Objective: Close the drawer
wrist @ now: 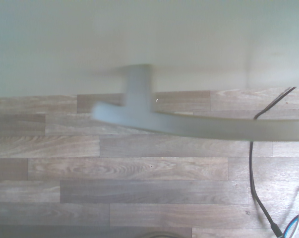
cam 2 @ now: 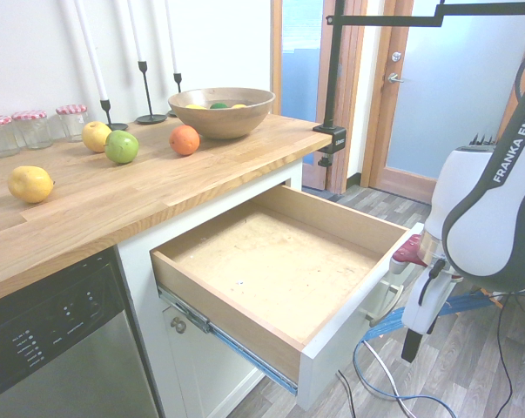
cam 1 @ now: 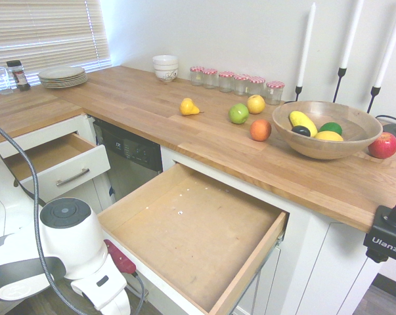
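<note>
Standing fully open, drawer [cam 2: 271, 270], handle [wrist: 189, 124] blurred in wrist view, gripper [cam 2: 412, 344] mostly hidden, finger spread unclear.

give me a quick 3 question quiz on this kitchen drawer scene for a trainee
1. True or false: the wide drawer is fully shut.
2. Which fruit lies nearest the wooden bowl on the countertop? A) orange B) yellow pear C) green apple
3. Fill in: in the wrist view, the blurred grey bar against the white front is the drawer's ____.

Key: 1. False, it is pulled far out and looks empty. 2. A. 3. handle.
</note>
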You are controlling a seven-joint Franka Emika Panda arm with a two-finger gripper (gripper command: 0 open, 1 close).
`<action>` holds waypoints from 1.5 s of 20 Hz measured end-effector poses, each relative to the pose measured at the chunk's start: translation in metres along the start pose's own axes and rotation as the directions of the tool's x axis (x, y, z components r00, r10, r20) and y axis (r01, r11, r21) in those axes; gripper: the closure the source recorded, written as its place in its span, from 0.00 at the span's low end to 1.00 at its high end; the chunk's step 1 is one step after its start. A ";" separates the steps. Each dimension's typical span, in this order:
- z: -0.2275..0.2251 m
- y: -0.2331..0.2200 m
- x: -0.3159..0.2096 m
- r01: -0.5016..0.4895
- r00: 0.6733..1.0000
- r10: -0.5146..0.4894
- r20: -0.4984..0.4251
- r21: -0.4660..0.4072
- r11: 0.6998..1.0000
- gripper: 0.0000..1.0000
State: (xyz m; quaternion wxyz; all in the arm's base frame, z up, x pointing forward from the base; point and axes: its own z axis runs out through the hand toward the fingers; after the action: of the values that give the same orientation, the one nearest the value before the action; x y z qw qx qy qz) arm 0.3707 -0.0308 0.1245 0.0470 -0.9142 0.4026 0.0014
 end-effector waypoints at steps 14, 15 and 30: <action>0.003 0.007 0.003 0.012 0.999 -0.013 -0.034 -0.027 1.000 1.00; 0.003 0.006 0.002 0.014 0.999 -0.015 -0.036 -0.030 0.999 1.00; 0.003 0.004 0.001 0.018 0.998 -0.021 -0.052 -0.046 0.999 1.00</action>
State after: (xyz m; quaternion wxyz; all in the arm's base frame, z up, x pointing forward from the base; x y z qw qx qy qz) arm 0.3682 -0.0337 0.1216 0.0156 -0.9186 0.3947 -0.0137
